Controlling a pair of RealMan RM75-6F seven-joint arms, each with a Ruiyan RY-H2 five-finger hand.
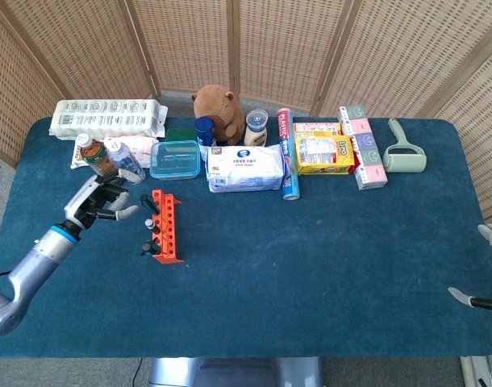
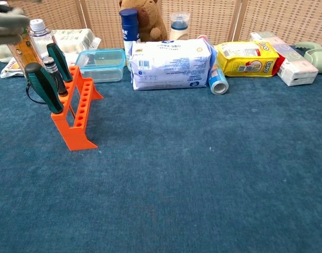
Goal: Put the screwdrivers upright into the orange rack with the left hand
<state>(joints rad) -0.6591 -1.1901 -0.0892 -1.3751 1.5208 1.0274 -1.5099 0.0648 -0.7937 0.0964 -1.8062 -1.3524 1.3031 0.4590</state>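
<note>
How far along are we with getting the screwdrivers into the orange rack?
Looks mostly done: three dark-handled screwdrivers stand slightly tilted in the orange plastic rack on the blue cloth table. The left hand sits beside the rack, apart from it, holding nothing. The right hand is barely in frame at the table's edge. I see no loose screwdriver left on the table, though clutter could hide one.

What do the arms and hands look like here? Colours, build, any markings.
Left arm: smooth silver-grey tubular links, with a bright blue ring at the wrist. Left hand: dark body with pale grey-white fingers. In the chest view it shows only as a blurred pale shape at the top-left corner. Right hand: just pale fingertips and a dark part at the frame edge; too little shows for more.
</note>
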